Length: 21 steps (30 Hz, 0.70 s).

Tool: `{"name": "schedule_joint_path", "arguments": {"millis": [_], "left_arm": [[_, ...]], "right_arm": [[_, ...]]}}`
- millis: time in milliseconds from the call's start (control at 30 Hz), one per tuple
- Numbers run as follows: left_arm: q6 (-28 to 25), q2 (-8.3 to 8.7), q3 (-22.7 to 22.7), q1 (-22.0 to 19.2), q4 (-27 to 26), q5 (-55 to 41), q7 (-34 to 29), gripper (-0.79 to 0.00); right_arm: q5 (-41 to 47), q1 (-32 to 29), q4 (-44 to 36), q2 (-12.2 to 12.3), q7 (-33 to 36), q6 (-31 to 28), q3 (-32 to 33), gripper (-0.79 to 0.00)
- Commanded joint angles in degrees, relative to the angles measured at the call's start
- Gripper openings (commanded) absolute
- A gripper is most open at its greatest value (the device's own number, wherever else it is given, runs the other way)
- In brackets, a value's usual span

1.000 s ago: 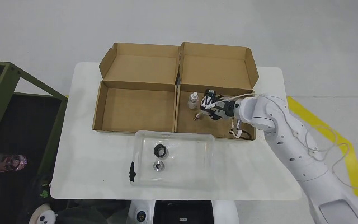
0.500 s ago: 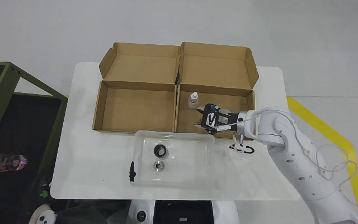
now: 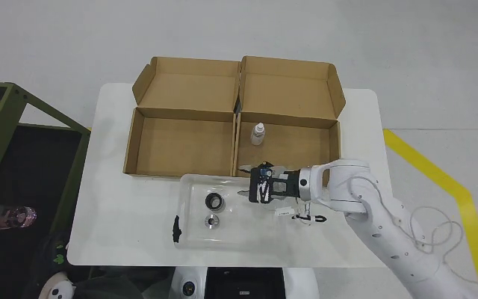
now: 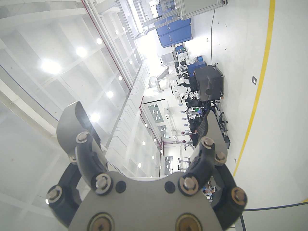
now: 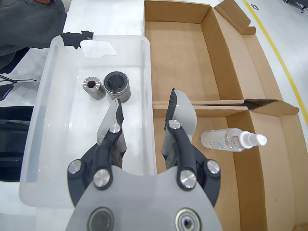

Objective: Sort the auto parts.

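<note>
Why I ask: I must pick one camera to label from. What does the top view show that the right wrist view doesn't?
Top view alone: the white table's full outline, the right arm over it, and both cardboard boxes whole, with their raised lids. Right wrist view alone: the ribbed pads of the open right gripper, and the hollow bores of the slotted metal part and the larger sleeve. Both: the clear bin holding those two parts, and the spray bottle in one box.
</note>
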Motion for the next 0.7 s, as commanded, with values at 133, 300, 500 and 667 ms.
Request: {"name": "schedule_joint_path", "arguments": {"millis": [133, 300, 500, 667], "left_arm": [[0.00, 0.00, 0.00, 0.00, 0.00, 0.00, 0.00, 0.000], [0.00, 0.00, 0.00, 0.00, 0.00, 0.00, 0.00, 0.000], [0.00, 0.00, 0.00, 0.00, 0.00, 0.00, 0.00, 0.000], [0.00, 0.00, 0.00, 0.00, 0.00, 0.00, 0.00, 0.000]], "right_arm": [[-1.22, 0.96, 0.39, -0.88, -0.12, 1.03, -4.18, -0.425], [-2.11, 2.33, 1.92, -1.89, -0.29, 2.05, -7.93, -0.422], [-3.22, 3.99, 4.11, -3.16, -0.82, 3.37, -11.67, -0.409], [-4.31, 5.24, 5.98, -4.18, -0.84, 4.44, -14.25, -0.416]]}}
